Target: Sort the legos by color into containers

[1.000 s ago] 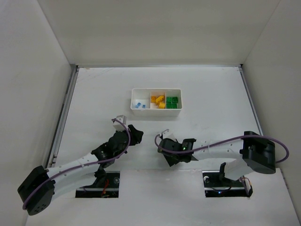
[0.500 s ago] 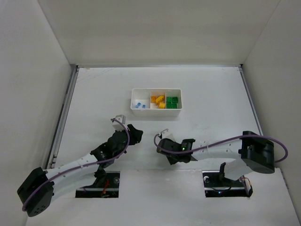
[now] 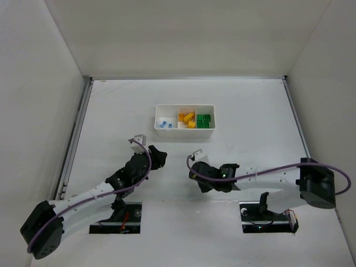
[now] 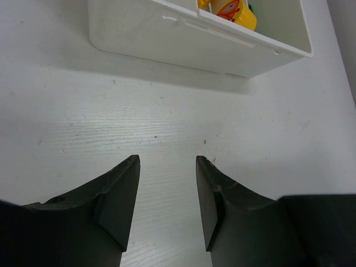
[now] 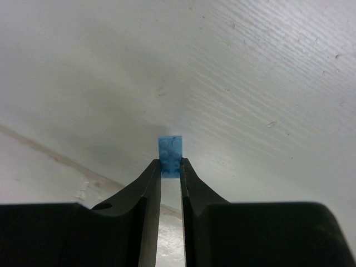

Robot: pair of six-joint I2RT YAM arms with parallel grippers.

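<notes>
The white tray (image 3: 184, 105) lies at the table's middle back. Its left compartment holds light blue legos (image 3: 163, 124), the middle one yellow-orange legos (image 3: 187, 119), the right one green legos (image 3: 204, 120). My right gripper (image 3: 201, 177) is near the front, well short of the tray; in the right wrist view it (image 5: 170, 163) is shut on a small light blue lego (image 5: 170, 149), held by its lower half just above the table. My left gripper (image 3: 157, 157) is open and empty; in the left wrist view it (image 4: 167, 161) faces the tray's near wall (image 4: 167, 39), where a yellow lego (image 4: 236, 11) shows.
White walls enclose the table at the back and on both sides. A metal rail (image 3: 75, 133) runs along the left edge. The two arm bases with their openings (image 3: 125, 214) sit at the near edge.
My right arm has shifted a little to the right and nearer the front, the blue lego now in its grip. My left gripper has barely moved.
</notes>
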